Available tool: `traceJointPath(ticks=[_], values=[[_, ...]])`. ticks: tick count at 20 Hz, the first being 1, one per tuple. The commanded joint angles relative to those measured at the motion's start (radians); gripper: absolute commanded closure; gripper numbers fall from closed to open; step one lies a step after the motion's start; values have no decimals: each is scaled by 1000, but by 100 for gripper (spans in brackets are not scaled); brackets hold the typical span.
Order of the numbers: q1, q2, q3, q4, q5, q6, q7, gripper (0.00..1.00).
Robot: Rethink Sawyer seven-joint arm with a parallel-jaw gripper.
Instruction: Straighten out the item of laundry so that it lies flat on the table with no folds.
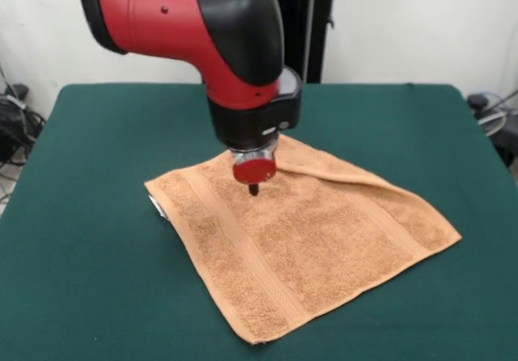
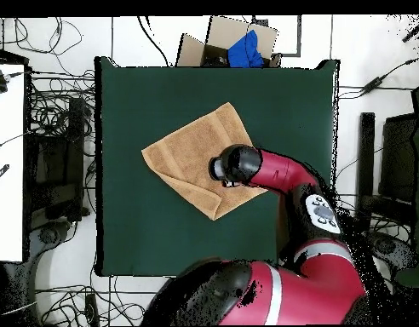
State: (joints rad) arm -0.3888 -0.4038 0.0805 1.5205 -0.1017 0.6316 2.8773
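Towel position: the towel (image 1: 299,244) lies near the middle of the table (image 1: 97,183), set as a diamond, one corner toward the front camera, all of it well inside the table edges.

Gripper: the gripper (image 1: 253,188) hangs over the towel's far part, its dark tip just above or on the cloth; contact cannot be told. Whether it is wide or narrow cannot be told either, since the red wrist disc hides it.

Key relation: in the front view, the folded strip (image 1: 340,169) starts just beside the gripper and runs away along the towel's far right edge toward the right corner. The fold's long axis follows that edge. My judgement: the next move must catch the doubled layer there and draw it outward, away from the towel's middle.

Overhead check: the arm (image 2: 277,170) covers the other side of the towel, so the fold is mostly visible from above.

Material: orange-tan looped terry, soft and limp, likely to drag over the cloth top.

Detail: woven bands cross near two opposite edges; a small white tag (image 1: 157,207) peeks out at the left corner.

Table top: dark green, matte, cloth-like.

Remaining: the rest lies flat; only the one fold shows.
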Motion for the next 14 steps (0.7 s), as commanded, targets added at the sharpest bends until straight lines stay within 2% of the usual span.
traceJointPath(ticks=[1, 14], values=[[66, 13, 94, 17, 8, -26, -24, 100], [94, -11, 95, 29, 69, -25, 19, 100]])
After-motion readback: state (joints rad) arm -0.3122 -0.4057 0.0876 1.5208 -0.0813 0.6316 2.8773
